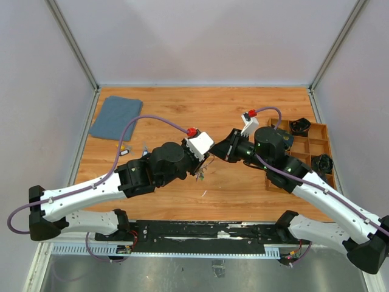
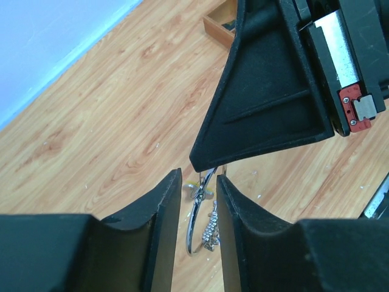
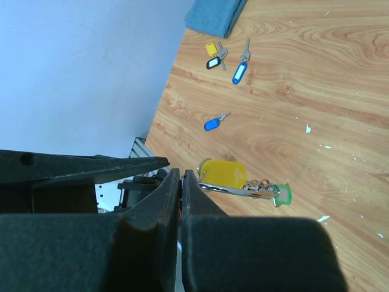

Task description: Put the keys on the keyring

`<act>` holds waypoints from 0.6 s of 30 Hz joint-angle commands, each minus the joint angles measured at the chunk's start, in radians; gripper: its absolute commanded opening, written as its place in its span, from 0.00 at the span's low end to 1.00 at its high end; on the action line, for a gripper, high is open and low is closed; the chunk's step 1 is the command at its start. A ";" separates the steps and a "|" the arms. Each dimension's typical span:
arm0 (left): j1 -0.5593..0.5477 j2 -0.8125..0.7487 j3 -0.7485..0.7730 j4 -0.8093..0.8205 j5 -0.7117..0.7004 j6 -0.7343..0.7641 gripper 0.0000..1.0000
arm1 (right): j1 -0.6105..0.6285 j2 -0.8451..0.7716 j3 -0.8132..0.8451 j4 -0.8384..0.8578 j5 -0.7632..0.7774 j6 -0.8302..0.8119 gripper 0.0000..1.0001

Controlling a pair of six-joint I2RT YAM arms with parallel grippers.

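The keyring point(image 2: 193, 222), a thin silver loop with a small chain, hangs above the table in the gap between my left gripper's point(image 2: 199, 176) fingers. Those jaws stand apart and do not clamp the wire. My right gripper point(image 3: 181, 173) is shut on the keyring's point(image 3: 243, 190) top edge. A yellow tag point(image 3: 223, 172) and a green tag point(image 3: 282, 194) hang on the ring. Loose keys lie on the wood: one with a blue head point(image 3: 213, 123), one with a blue tag point(image 3: 240, 70), and a yellow and black pair point(image 3: 214, 53). In the top view both grippers meet at mid-table point(image 1: 209, 159).
A folded blue cloth point(image 1: 115, 117) lies at the far left of the table. A wooden compartment tray point(image 1: 316, 146) holding black parts stands at the right edge. The loose keys point(image 1: 124, 149) lie behind my left forearm.
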 commanded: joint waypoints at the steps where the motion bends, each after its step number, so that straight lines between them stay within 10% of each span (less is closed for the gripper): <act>1: -0.008 -0.032 -0.015 0.047 0.027 -0.014 0.36 | -0.015 -0.035 0.022 0.019 0.036 -0.022 0.01; 18: 0.209 -0.060 -0.104 0.064 0.101 -0.133 0.46 | -0.016 0.005 0.158 -0.354 0.154 -0.293 0.01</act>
